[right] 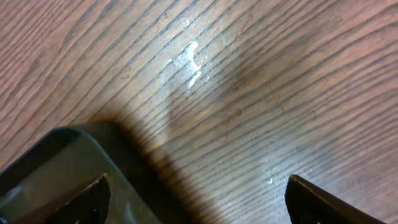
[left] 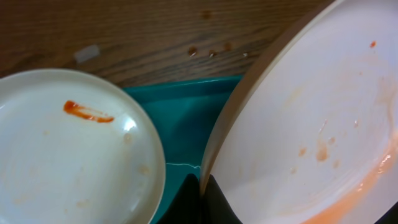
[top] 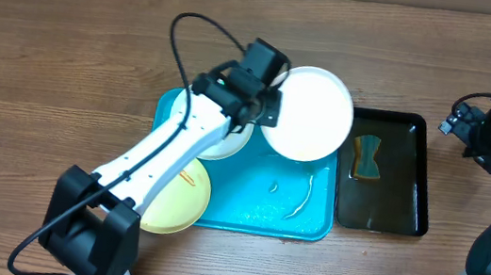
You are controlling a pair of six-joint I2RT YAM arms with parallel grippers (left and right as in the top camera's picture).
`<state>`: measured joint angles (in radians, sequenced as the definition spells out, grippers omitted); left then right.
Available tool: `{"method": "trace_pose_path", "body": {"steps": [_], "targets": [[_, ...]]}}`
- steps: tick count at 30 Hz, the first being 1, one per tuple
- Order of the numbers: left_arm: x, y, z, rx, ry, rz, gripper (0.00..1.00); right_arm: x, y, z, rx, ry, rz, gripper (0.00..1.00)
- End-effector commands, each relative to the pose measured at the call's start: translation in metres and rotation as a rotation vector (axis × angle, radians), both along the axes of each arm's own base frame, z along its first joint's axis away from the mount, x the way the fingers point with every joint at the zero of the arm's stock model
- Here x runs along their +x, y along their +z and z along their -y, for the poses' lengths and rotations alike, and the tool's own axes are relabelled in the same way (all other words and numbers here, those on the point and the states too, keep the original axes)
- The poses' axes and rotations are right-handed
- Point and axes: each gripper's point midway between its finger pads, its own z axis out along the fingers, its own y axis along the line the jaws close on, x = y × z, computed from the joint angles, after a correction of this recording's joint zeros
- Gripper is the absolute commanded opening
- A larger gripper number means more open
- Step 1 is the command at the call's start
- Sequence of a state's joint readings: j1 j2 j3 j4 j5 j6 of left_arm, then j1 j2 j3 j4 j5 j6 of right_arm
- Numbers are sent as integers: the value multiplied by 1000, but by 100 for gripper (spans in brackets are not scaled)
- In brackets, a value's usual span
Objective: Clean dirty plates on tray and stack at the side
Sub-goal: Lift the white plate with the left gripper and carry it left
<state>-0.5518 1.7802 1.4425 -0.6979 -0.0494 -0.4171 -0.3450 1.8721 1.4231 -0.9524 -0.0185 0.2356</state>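
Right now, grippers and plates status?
Left gripper shut on tilted round white plate over turquoise plastic tray. Right gripper open by black tray. Smeared white plate, pale yellow plate beneath arm.

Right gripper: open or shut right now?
Open: the right gripper shows fingers far apart above the wooden table, nothing between them.

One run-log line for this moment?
left fingers: shut on smeared round white plate over turquoise plastic tray | right fingers: open, empty, above wooden table

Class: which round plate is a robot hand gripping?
The white round plate over the turquoise plastic tray's far-right corner, gripped by the left hand; the red-smeared white plate and pale yellow plate lie free.
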Motion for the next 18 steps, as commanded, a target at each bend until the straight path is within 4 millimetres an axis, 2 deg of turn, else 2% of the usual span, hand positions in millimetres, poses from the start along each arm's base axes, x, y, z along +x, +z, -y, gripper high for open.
{"method": "trace_pose_path", "body": {"steps": [1, 9, 10, 18], "targets": [[10, 15, 16, 63, -25, 120, 4, -1, -5, 5, -21, -14, 11, 93], [8, 45, 72, 89, -147, 341, 4, -4, -5, 29, -26, -88, 35, 97], [7, 49, 77, 101, -155, 370, 4, -6, -5, 33, -22, -110, 36, 100], [-7, 84, 115, 258, -252, 615, 4, -15, -5, 50, -26, -155, 35, 100]]}}
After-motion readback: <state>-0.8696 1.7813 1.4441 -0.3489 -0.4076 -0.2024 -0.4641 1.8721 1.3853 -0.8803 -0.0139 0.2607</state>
